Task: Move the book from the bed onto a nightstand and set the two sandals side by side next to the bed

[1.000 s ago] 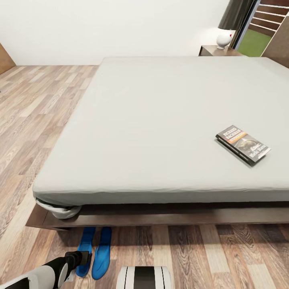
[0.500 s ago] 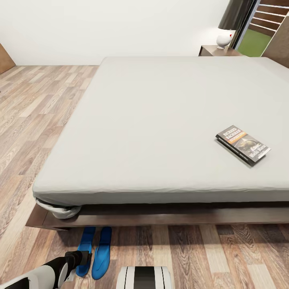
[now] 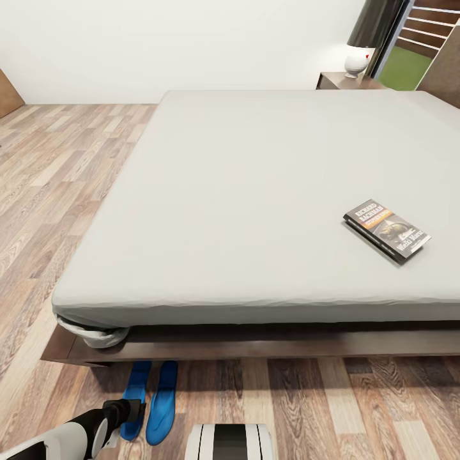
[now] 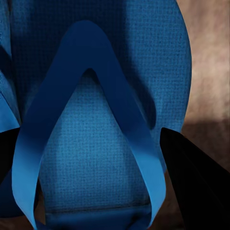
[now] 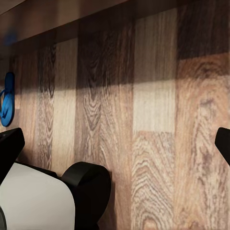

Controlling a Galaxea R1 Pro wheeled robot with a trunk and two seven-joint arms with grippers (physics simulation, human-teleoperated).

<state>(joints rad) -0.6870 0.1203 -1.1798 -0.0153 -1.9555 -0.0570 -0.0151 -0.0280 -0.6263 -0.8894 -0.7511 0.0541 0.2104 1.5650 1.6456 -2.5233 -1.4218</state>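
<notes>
Fingers (image 4: 191, 182) of the left gripper (image 4: 91, 177) stand spread, one dark tip on each side of a blue sandal (image 4: 103, 96), whose sole and V-shaped strap lie between them; whether they touch it cannot be told. From the head camera, the left arm (image 3: 70, 434) reaches down to the sandals (image 3: 150, 399), which lie side by side on the wooden floor (image 3: 306, 409), heels towards the bed's near edge. Right gripper (image 5: 115, 148) fingers (image 5: 9, 148) are parted too, with bare floorboards between them and nothing held; a sandal (image 5: 6, 99) shows far off beside the bed frame.

Above the sandals, the bed (image 3: 255, 191) carries its flat grey mattress on a dark brown frame. On the mattress, towards the bed's right side and closer to its near edge than its far one, lies the book (image 3: 386, 230), flat and cover up, turned askew. Beyond the bed's far right corner stands the nightstand (image 3: 338, 80) with a white lamp (image 3: 356, 62) on top.
</notes>
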